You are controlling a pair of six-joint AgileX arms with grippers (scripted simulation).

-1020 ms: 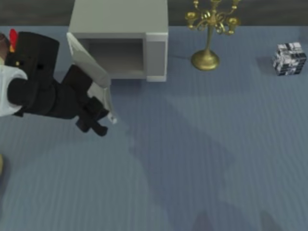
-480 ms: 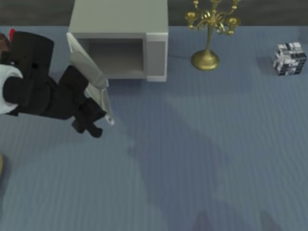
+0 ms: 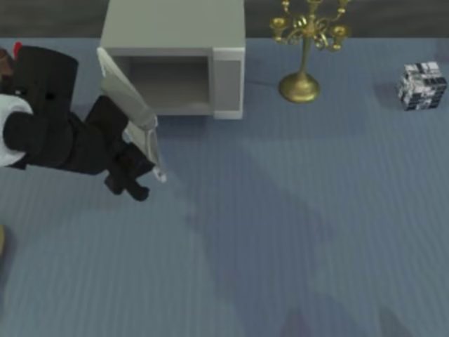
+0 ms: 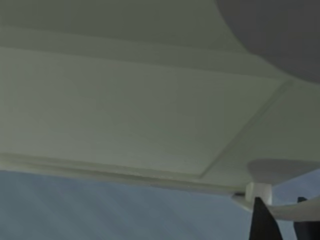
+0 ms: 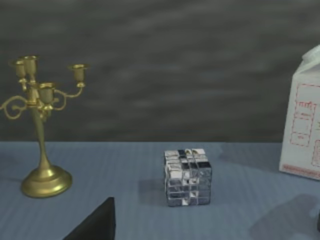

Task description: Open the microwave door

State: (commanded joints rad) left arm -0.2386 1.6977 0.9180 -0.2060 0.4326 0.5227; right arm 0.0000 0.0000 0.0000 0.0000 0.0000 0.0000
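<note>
My left gripper (image 3: 140, 179) clamped the microwave door's (image 3: 130, 109) handle (image 3: 156, 151); milk carton (image 5: 304, 131) print was unreadable.

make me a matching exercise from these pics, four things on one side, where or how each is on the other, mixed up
Things:
1. door
2. candelabra
3. cube
4. left gripper

Places or states:
A. far right of the table
B. swung open, hinged at the microwave's left
C. at the door's free edge, by the handle
D. just right of the microwave

Pairs: 1-B, 2-D, 3-A, 4-C
</note>
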